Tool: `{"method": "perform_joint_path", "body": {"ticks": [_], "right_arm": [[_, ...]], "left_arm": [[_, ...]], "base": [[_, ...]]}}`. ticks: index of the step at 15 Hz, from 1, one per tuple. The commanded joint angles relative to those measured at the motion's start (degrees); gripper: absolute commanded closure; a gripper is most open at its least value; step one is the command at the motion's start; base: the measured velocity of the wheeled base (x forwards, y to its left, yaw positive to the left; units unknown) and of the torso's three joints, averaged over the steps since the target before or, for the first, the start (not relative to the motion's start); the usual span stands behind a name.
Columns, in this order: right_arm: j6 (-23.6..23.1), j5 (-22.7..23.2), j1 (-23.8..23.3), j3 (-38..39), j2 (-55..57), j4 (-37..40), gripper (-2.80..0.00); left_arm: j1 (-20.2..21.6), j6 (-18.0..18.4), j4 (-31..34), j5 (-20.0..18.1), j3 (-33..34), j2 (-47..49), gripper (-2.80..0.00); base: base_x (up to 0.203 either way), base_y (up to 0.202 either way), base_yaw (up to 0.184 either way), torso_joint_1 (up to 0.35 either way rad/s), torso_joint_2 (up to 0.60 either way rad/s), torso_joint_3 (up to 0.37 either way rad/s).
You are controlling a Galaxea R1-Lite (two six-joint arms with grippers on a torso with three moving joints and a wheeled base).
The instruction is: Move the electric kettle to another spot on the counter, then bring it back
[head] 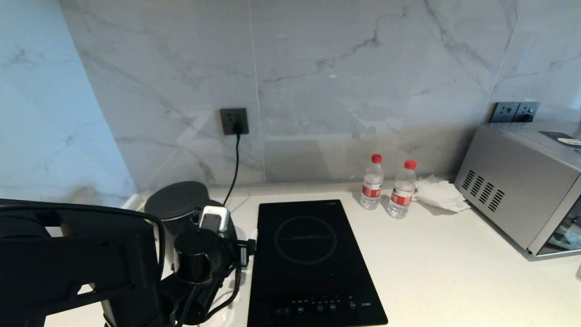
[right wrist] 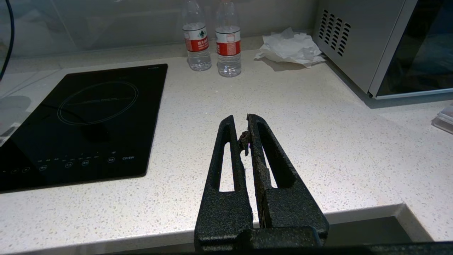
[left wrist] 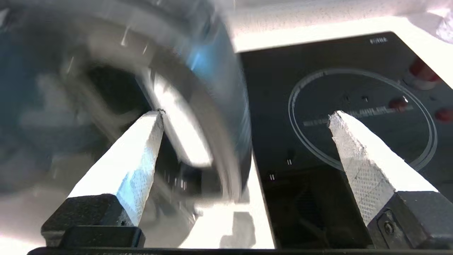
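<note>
While head view hides jaws, left gripper spread

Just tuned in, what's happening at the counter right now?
The left gripper is open beside the electric kettle, which stands at the back left of the counter, left of the hob. One finger is by the kettle's handle, the other over the hob; nothing is held. The right gripper is shut and hangs idle over the counter's front edge. Two water bottles, a crumpled tissue and a microwave sit to the right.
</note>
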Motion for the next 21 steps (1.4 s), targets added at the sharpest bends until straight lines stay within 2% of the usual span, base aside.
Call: {"method": "perform_joint_path", "body": {"ticks": [1,6,9,15,17,21], "right_arm": [[0.0,0.0,0.0,0.0,0.0,0.0,0.00],[0.0,0.0,0.0,0.0,0.0,0.0,0.00],[0.0,0.0,0.0,0.0,0.0,0.0,0.00],[0.0,0.0,0.0,0.0,0.0,0.0,0.00],[0.0,0.1,0.0,0.0,0.0,0.0,0.00],[0.0,0.0,0.0,0.0,0.0,0.0,0.00]], "left_arm": [[-0.3,-1.4,-0.5,0.0,1.8,-0.1,-2.80],[-0.2,-4.4,-0.5,-0.1,5.3,0.0,-2.80],[-1.1,-4.8,-0.5,-0.8,9.1,-2.4,-2.80],[-1.0,-9.1,-0.5,-0.9,16.1,-3.1,-2.80],[-4.0,-10.6,-0.5,-2.1,20.5,-2.1,-2.80],[-14.4,-10.6,-0.5,-6.0,22.5,1.7,-2.80]], "base": [[0.000,0.000,0.000,0.000,0.00,0.000],[0.000,0.000,0.000,0.000,0.00,0.000],[0.000,0.000,0.000,0.000,0.00,0.000],[0.000,0.000,0.000,0.000,0.00,0.000],[0.000,0.000,0.000,0.000,0.00,0.000],[0.000,0.000,0.000,0.000,0.00,0.000]]}}
